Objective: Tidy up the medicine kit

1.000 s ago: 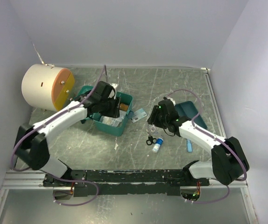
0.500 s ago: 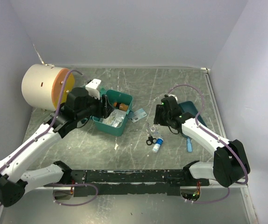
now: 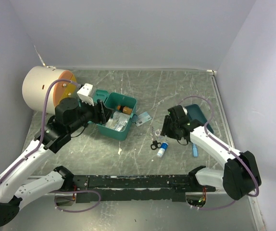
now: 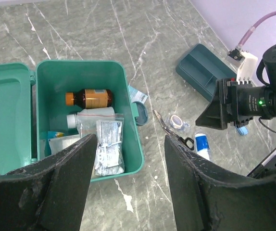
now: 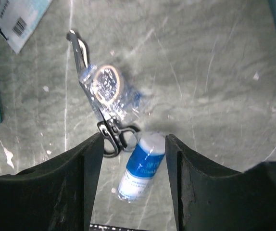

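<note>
The medicine kit [image 3: 123,126] is a teal box standing open, its lid [image 4: 6,120] laid back to the left. It holds a brown bottle [image 4: 91,98], a white bottle and plastic packets [image 4: 108,144]. My left gripper [image 3: 102,113] is open and empty, held above the kit's near left side, and its jaws frame the kit's near wall [image 4: 131,139]. My right gripper [image 3: 166,131] is open and empty above a blue-and-white bottle [image 5: 140,166] lying on the table, which sits between the fingers. Scissors [image 5: 106,130] and a bagged tape roll [image 5: 108,84] lie touching just beyond the bottle.
A cream cylinder with an orange face [image 3: 46,89] stands at the back left. A dark teal divided tray [image 3: 195,115] lies right of the right gripper, with a small blue item [image 3: 194,150] near it. A barcoded packet [image 3: 143,118] lies right of the kit.
My left arm has risen well above the kit and shifted slightly to the left. My right gripper has shifted slightly right and nearer, over the blue-and-white bottle.
</note>
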`<state>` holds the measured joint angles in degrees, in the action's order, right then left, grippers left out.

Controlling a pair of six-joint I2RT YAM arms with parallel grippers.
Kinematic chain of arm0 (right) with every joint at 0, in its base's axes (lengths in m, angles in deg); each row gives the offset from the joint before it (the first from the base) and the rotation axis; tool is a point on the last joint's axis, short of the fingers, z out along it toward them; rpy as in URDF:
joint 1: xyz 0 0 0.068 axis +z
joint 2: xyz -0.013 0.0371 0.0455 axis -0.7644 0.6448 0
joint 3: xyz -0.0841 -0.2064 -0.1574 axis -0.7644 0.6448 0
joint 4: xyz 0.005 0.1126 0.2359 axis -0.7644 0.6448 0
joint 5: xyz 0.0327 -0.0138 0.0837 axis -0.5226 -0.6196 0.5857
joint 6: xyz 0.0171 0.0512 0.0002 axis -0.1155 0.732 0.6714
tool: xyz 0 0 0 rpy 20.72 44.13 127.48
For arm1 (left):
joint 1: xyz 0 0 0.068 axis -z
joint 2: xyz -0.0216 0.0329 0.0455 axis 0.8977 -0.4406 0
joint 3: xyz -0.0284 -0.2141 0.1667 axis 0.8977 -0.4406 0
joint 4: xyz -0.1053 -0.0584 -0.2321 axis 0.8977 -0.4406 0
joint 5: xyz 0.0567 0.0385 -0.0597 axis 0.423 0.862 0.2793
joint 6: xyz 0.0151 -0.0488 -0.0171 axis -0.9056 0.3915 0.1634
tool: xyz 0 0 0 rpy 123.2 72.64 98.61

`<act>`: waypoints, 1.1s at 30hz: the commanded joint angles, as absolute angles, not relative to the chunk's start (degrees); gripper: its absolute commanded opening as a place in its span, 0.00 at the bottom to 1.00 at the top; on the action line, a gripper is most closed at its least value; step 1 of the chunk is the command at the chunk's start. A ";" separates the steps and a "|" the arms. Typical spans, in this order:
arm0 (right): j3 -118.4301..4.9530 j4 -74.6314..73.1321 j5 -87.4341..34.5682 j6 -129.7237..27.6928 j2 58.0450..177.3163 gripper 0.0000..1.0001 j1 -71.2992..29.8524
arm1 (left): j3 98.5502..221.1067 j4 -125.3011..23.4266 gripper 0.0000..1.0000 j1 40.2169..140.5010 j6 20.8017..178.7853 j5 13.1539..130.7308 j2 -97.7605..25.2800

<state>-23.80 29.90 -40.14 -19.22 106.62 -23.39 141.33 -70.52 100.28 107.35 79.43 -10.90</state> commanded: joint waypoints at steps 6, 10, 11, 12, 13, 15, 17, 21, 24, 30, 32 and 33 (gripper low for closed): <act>-16.96 29.30 -33.16 -11.21 103.23 0.54 -23.31 | 140.94 -68.07 0.70 101.69 108.42 80.07 -10.59; -14.82 26.97 -30.92 -9.98 103.33 0.53 -23.31 | 141.30 -69.22 0.70 103.29 108.13 81.48 -9.80; -14.59 26.21 -30.66 -9.50 103.42 0.53 -23.31 | 141.06 -69.21 0.71 103.79 108.16 82.16 -9.46; -14.27 25.63 -30.46 -9.14 103.66 0.53 -23.31 | 140.83 -68.95 0.71 104.23 108.21 82.79 -9.18; -14.12 25.45 -30.50 -8.53 103.92 0.52 -23.31 | 140.58 -68.64 0.71 104.49 108.29 83.19 -8.98; -13.48 25.56 -31.47 -6.95 104.18 0.49 -23.31 | 140.39 -68.22 0.71 104.86 108.68 83.61 -8.98; -12.40 25.07 -32.12 -5.90 103.76 0.47 -23.31 | 141.19 -69.34 0.70 105.19 108.95 84.17 -9.73; -11.36 24.64 -32.03 -5.19 103.27 0.44 -23.31 | 141.93 -70.07 0.68 105.77 109.04 84.18 -11.04; -11.54 25.44 -32.64 -5.56 104.06 0.40 -23.30 | 141.67 -69.89 0.68 106.02 109.43 84.69 -11.11; -11.69 25.91 -34.14 -6.28 102.91 0.26 -23.33 | 141.32 -69.83 0.70 106.50 109.66 85.91 -10.67; -11.82 25.89 -34.59 -5.85 102.01 0.26 -23.31 | 141.40 -69.97 0.70 106.68 109.49 85.56 -10.83; -11.88 25.76 -34.80 -5.49 101.42 0.25 -23.31 | 141.38 -69.94 0.70 106.77 109.56 85.28 -10.92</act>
<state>-11.56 25.97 -32.71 -6.35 103.84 -23.37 140.72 -70.45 106.14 109.27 84.41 -11.36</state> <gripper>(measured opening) 0.280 0.695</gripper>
